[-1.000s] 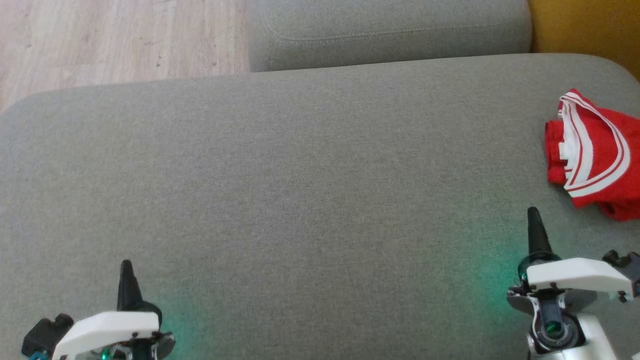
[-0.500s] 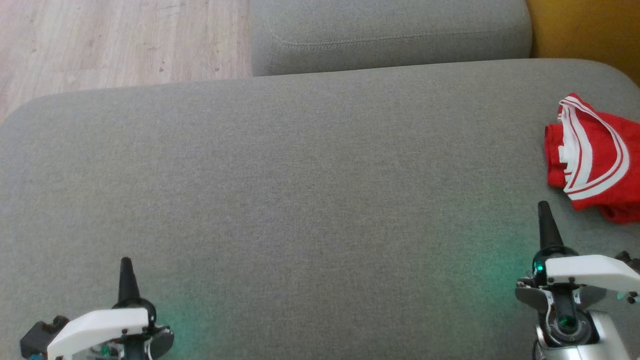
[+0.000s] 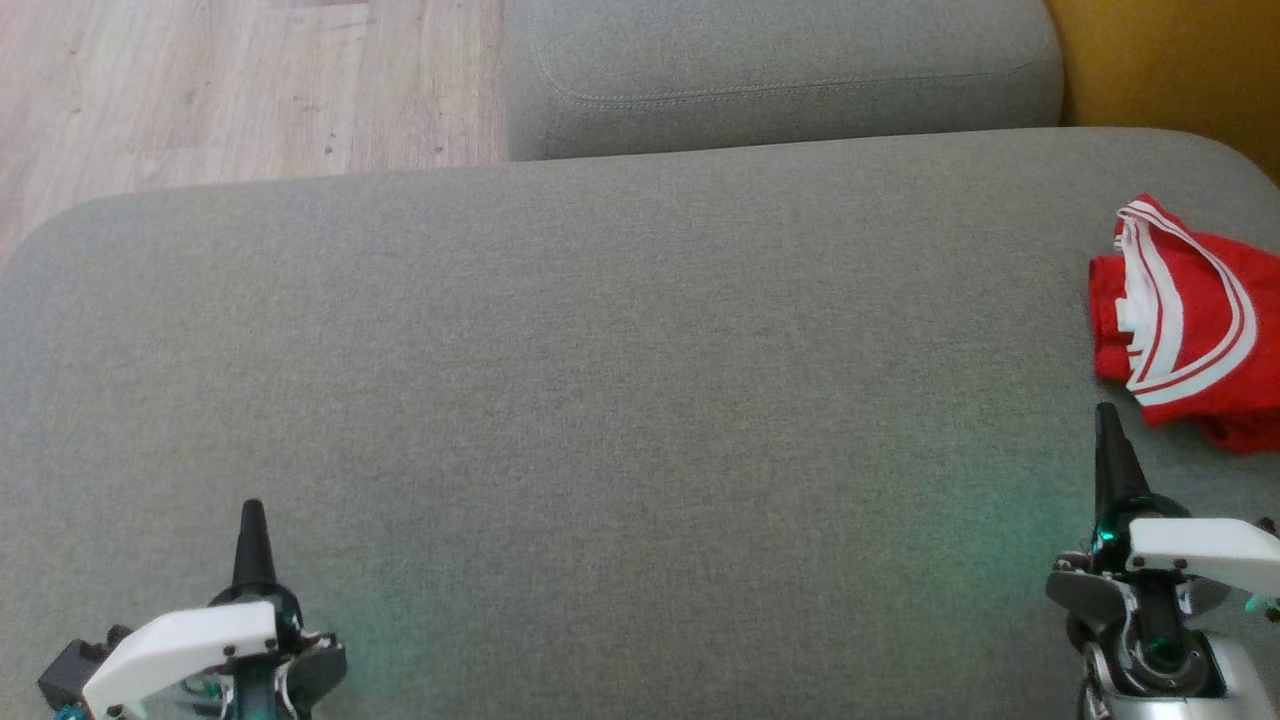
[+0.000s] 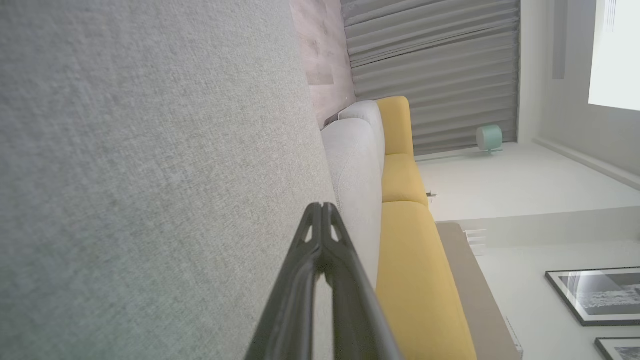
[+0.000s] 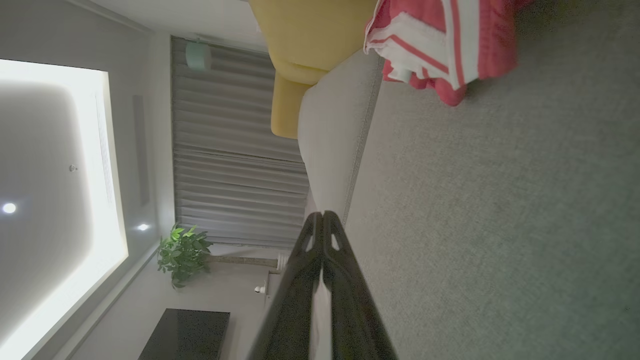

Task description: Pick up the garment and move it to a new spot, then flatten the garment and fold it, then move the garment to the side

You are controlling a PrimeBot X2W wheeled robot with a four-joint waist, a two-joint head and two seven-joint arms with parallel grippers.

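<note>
The work surface is a broad grey fabric seat cushion, viewed from the head camera. Nearest me, the left gripper sits low on the left over bare fabric. Its fingers are pressed together, which I confirm on its wrist camera. The right gripper sits low on the right, fingers likewise together. Its tip is near the lower edge of the garment but apart from it. The garment lies folded at the cushion's right edge, red with white striped trim, partly cut off by the frame. Beyond it I note a grey back cushion, wood floor at far left and a yellow cushion at far right.
</note>
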